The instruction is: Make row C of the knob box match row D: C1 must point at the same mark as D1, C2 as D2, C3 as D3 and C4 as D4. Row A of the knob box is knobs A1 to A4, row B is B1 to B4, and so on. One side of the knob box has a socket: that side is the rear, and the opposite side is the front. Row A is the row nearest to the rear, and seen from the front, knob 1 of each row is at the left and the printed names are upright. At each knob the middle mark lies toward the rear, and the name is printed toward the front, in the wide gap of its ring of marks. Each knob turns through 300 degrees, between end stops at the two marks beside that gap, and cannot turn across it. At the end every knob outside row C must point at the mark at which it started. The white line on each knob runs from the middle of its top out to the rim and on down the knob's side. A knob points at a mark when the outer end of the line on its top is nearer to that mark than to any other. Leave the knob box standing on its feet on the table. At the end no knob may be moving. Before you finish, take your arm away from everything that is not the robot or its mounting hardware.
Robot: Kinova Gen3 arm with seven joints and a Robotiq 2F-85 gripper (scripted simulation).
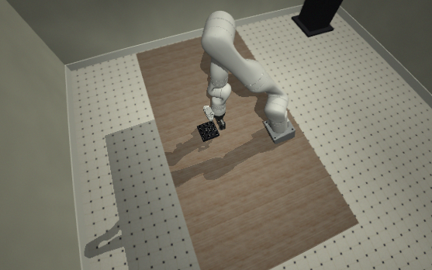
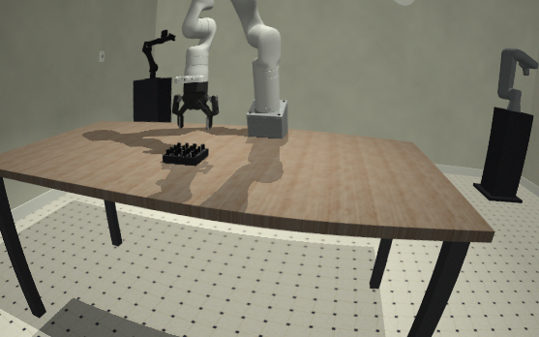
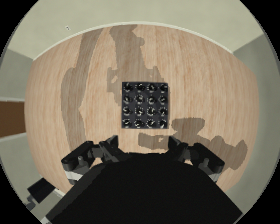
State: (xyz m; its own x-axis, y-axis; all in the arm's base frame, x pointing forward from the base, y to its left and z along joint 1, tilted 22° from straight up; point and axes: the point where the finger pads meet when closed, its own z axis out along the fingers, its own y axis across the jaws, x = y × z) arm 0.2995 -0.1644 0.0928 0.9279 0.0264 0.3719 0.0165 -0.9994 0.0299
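Observation:
The black knob box [image 1: 208,131] [image 2: 181,160] [image 3: 145,105] stands upright on the table, with its knobs on top in a four-by-four grid. White lines and ring marks show faintly in the wrist view, but they are too small to read where each knob points. The printed names and the socket cannot be made out, so I cannot tell which side is the rear. My gripper [image 1: 222,126] [image 2: 194,128] [image 3: 143,141] is open and empty. It points down, above the table and off to the robot-base side of the box, touching nothing.
The wooden table [image 1: 271,202] [image 2: 357,184] [image 3: 211,80] carries the box and the arm's grey base [image 1: 282,136] [image 2: 266,127]. Arm shadows fall across the table around the box. Black pedestals [image 2: 152,99] [image 2: 509,150] with other arms stand beyond the table.

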